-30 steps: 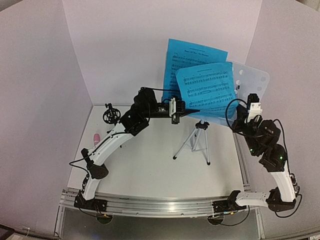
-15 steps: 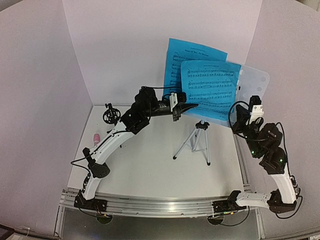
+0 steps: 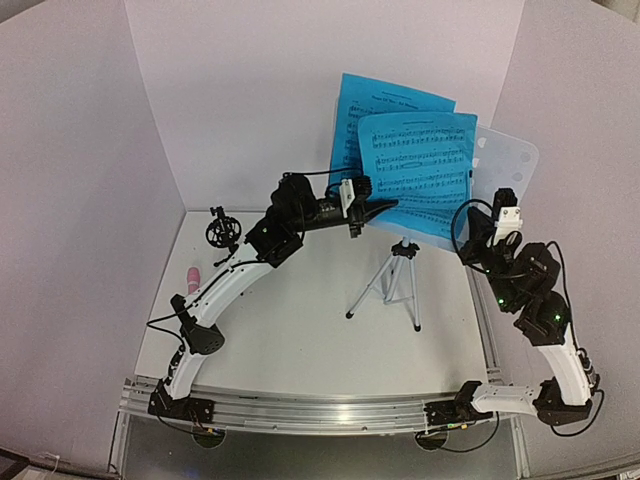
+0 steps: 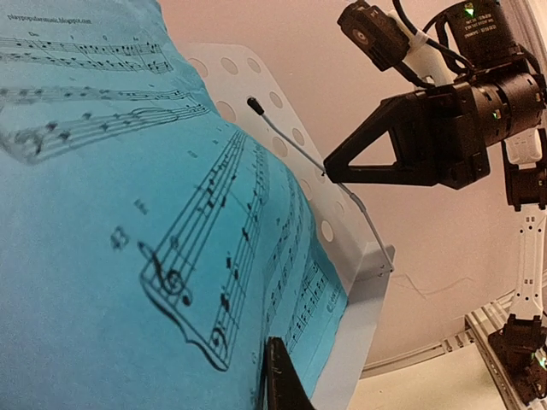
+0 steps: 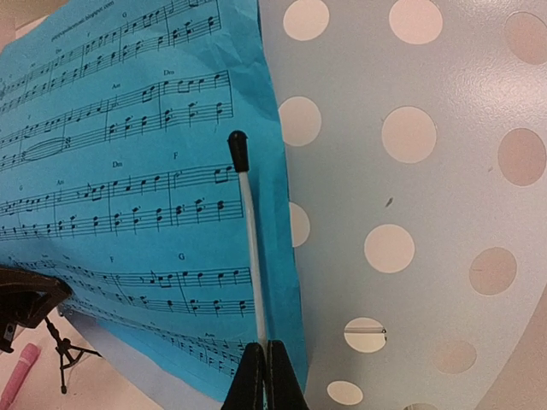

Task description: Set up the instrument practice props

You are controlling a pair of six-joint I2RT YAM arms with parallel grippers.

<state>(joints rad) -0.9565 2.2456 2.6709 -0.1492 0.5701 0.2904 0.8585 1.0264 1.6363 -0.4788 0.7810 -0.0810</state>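
Your left gripper (image 3: 388,206): closed on the front sheet (image 3: 420,170).
Your right gripper (image 5: 263,352): clamped on the clip wire (image 5: 249,248) of the music stand (image 3: 508,160).
Music stand: 1 o'clock; rear sheet (image 3: 385,100) behind.
Microphone (image 3: 192,276), mic mount (image 3: 221,231): 9 to 10 o'clock.

The left gripper (image 3: 386,207) rose and shifted to the right and far, taking the lower left edge of the front sheet-music page (image 3: 425,170) with it. This page turned from a tilted position to nearly upright, moved higher, and covered more of the rear sheet-music page (image 3: 390,95)
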